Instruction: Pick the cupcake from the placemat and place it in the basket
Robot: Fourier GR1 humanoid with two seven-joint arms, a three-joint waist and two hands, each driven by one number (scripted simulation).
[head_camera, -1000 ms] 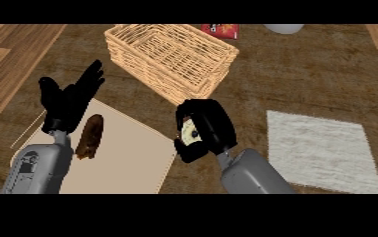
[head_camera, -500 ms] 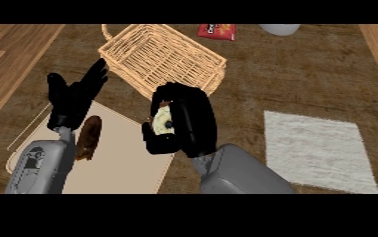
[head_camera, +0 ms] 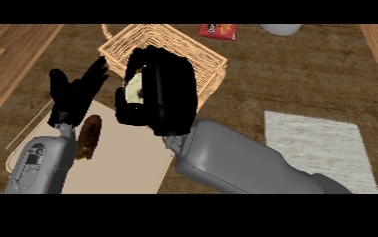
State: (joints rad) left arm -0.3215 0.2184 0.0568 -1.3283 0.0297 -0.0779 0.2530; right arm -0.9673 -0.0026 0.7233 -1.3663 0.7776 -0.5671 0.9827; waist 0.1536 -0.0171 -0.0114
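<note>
Cupcake (head_camera: 135, 88): pale, held in the right hand (head_camera: 166, 101), at the near edge of the basket (head_camera: 203, 56).
Handling: judged light, soft and crushable; best held by its sides, not the top.
Right hand fingers: curled round the cupcake.
Left hand (head_camera: 74, 93): at the left over the cutting board, fingers apart and straight, holding nothing.
Brown object (head_camera: 88, 137): on the cutting board, kind unclear.
Table (head_camera: 295, 76): dark wood; white cloth (head_camera: 325, 146) at right; red packet (head_camera: 218, 30) at far side.
</note>
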